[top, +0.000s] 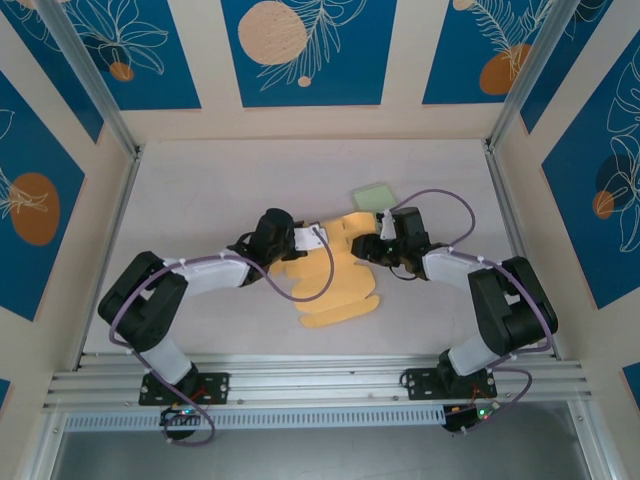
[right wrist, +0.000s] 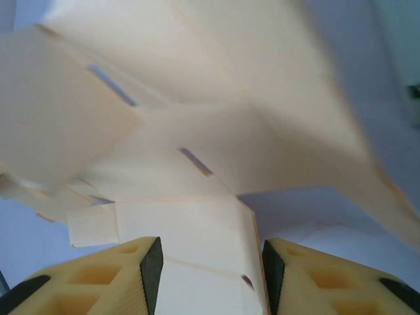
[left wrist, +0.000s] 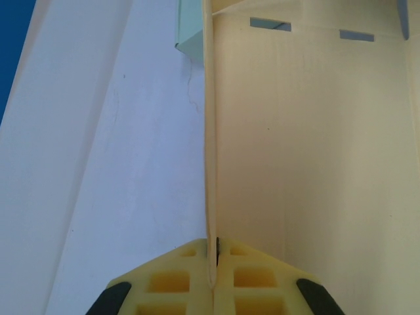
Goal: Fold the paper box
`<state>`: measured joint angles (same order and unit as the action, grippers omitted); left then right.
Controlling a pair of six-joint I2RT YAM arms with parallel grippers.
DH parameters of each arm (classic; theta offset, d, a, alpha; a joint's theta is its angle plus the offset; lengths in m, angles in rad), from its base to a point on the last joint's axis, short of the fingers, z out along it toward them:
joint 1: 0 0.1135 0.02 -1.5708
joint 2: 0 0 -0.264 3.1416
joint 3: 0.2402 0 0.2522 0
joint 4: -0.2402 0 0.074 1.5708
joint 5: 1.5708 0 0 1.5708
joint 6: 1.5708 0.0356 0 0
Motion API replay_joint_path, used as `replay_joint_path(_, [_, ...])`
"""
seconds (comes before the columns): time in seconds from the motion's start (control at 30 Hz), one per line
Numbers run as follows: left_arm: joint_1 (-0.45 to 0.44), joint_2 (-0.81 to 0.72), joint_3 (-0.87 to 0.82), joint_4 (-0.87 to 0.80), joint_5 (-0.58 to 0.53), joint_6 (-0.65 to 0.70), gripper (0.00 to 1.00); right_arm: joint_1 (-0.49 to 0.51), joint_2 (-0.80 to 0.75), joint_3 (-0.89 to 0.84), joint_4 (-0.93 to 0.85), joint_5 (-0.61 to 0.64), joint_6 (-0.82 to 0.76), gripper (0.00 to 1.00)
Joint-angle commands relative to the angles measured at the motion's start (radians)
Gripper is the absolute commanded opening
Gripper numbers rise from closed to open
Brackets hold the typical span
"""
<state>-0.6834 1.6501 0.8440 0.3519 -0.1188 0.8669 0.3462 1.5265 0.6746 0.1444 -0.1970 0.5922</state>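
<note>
Far table (top: 200,180) open; green card (top: 375,195) just behind paper box (top: 340,300).

Yellow paper box (top: 338,296), partly folded (slotted)

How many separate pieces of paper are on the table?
2. The yellow paper box, partly folded, lies at the middle of the table. A small green sheet lies just behind it, toward the right. Others could be hidden under the box.
</note>
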Motion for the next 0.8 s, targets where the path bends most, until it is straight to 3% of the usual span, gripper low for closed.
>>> replay_joint_path(0.0, [-0.016, 0.009, 0.012, 0.011, -0.026, 0.025, 0.03, 0.027, -0.026, 0.022, 0.004, 0.027, -0.020, 0.46])
replay_joint_path(0.1, [-0.018, 0.009, 0.006, 0.033, -0.024, 0.024, 0.03, 0.036, -0.003, 0.026, 0.013, 0.030, -0.009, 0.41])
replay_joint_path(0.23, [-0.033, 0.018, -0.010, 0.088, -0.025, 0.063, 0.04, 0.053, 0.047, 0.016, 0.087, -0.004, 0.042, 0.24])
replay_joint_path(0.4, [-0.085, 0.047, -0.044, 0.235, -0.154, 0.139, 0.01, 0.080, 0.115, 0.010, 0.170, -0.051, 0.107, 0.26])
replay_joint_path(0.5, [-0.100, 0.069, -0.093, 0.379, -0.161, 0.226, 0.01, 0.074, 0.109, 0.002, 0.141, -0.032, 0.098, 0.27])
replay_joint_path(0.77, [-0.117, 0.103, -0.187, 0.559, -0.114, 0.405, 0.00, 0.012, -0.146, -0.063, -0.047, -0.044, -0.036, 0.45])
